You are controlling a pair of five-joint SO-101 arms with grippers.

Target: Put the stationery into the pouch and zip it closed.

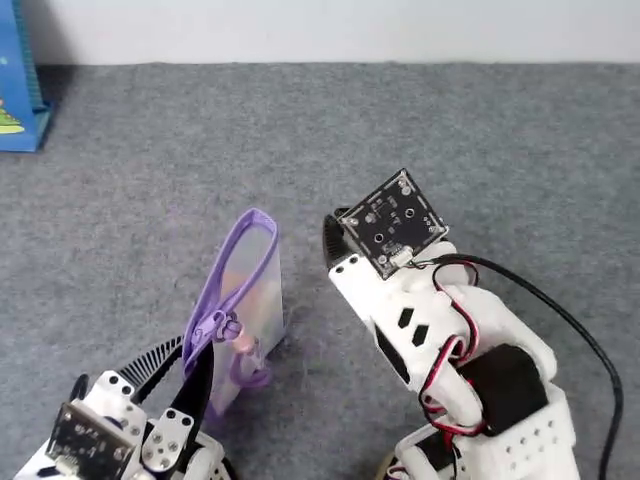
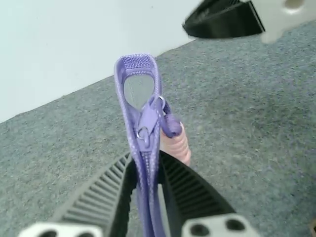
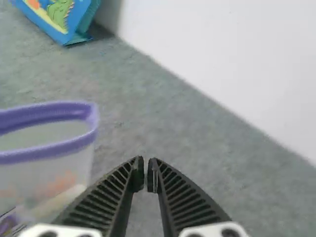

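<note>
Plainly, in the high view, the pouch (image 1: 245, 290) is held on edge above the grey table (image 1: 480, 140), left of centre, with its long side running from near to far; pale stationery (image 1: 258, 300) shows through its clear wall, so I judge the filling done and the zipping in hand; the zipper pull (image 1: 232, 325) sits towards the near end and the mouth gapes beyond it. The left gripper (image 1: 200, 385) has its fingers pinching the pouch's near end; the right gripper (image 1: 333, 235) hangs just right of the pouch's far half, apart from it. A blue box (image 1: 18, 90) stands at the far left.

In the left wrist view, the left gripper (image 2: 147, 160) has its ribbed fingers (image 2: 185, 190) clamped on the pouch (image 2: 138, 66) at the zipped stretch, one on each side; the zipper pull (image 2: 143, 133) lies just beyond the fingertips, and farther off the opening spreads wide; a pink piece (image 2: 181, 145) sits right beside the pull, charm or stationery I cannot tell.

In the right wrist view, the right gripper (image 3: 145, 172) has its fingers pressed almost together on nothing; the pouch (image 3: 44, 148) rises to the left of them, near but not touching; the blue box (image 3: 54, 15) lies far off. The next move, I judge, asks the right fingers to spread, take the pull, and draw it to the far end while the left anchors the near end.
</note>
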